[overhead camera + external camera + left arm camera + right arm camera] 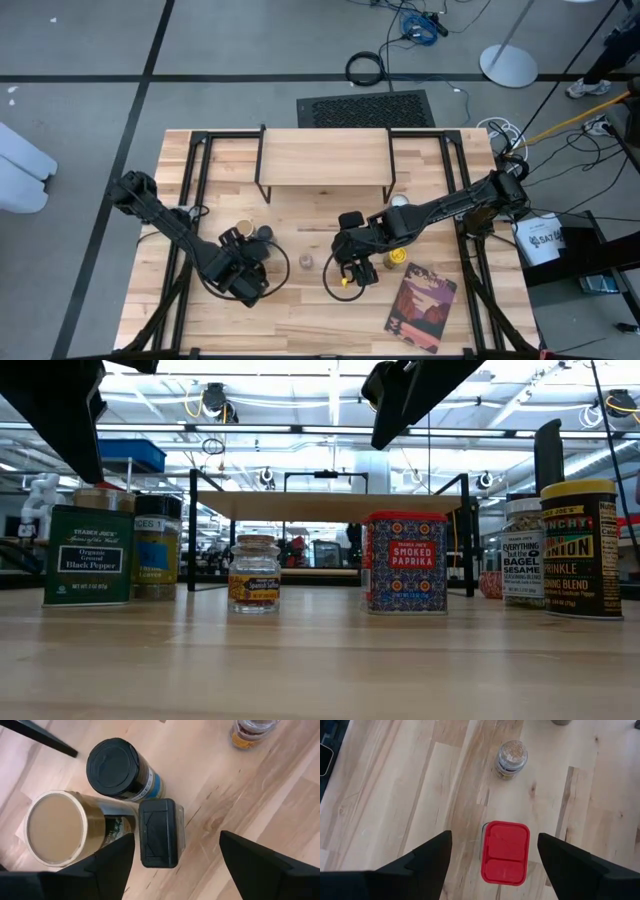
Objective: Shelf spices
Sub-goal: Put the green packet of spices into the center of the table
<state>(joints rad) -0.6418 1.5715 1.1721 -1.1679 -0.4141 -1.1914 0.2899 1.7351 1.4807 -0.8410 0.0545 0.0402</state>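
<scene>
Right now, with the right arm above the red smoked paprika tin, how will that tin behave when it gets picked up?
The smoked paprika tin looks rigid with flat sides, so it probably won't roll or flex. Its glossy faces could be slippery. It stands taller than wide, so an off-centre nudge from the right tool might tip it.
</scene>
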